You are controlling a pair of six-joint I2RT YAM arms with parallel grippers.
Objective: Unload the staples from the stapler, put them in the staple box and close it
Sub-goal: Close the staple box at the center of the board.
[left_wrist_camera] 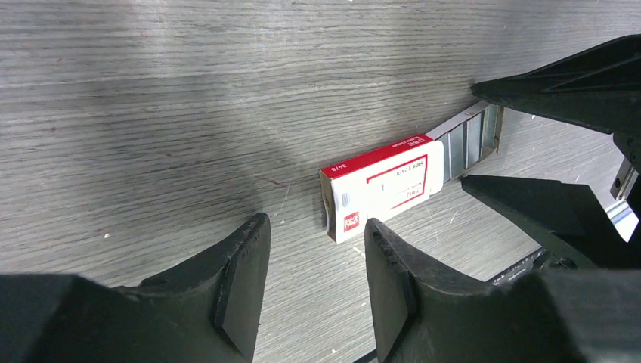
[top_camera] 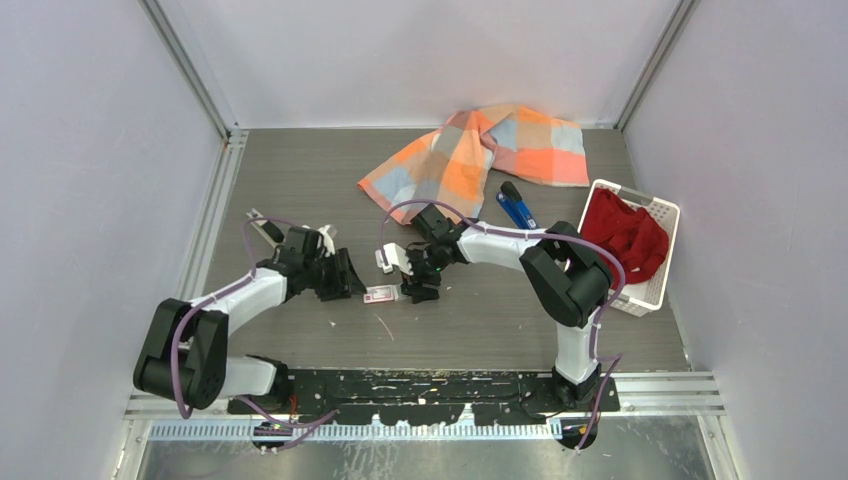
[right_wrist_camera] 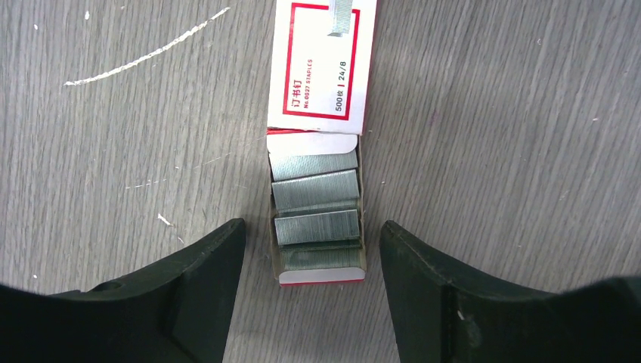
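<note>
The stapler point(top_camera: 517, 208) lies closed on the table point(top_camera: 300, 170), well apart from both pincers. It is off behind the right pincer point(top_camera: 412, 287), past that arm's forearm, just beside the hem of the checked cloth point(top_camera: 480, 150). Neither pincer touches it.

That orange-and-blue cloth is the largest thing around, crumpled at the far edge beyond both pincers. To the right pincer's outer side, well away, stands a white basket point(top_camera: 660, 210) holding a bundled red cloth point(top_camera: 625, 235).

Between the two pincers lies a small white-and-red packet point(right_wrist_camera: 323, 68), flat on the table. Its inner tray point(right_wrist_camera: 317, 277) is slid partway out toward the right pincer, and in it lie the staples point(right_wrist_camera: 315, 204), several silver-grey strips side by side.

The right pincer point(right_wrist_camera: 311, 227) is released. Its fingers stand apart on either side of the tray's open end, with a gap on each side, touching nothing.

The left pincer point(left_wrist_camera: 316, 225) is also released and empty, its fingers spread. The packet's closed end is just ahead of its tips, not between them.
</note>
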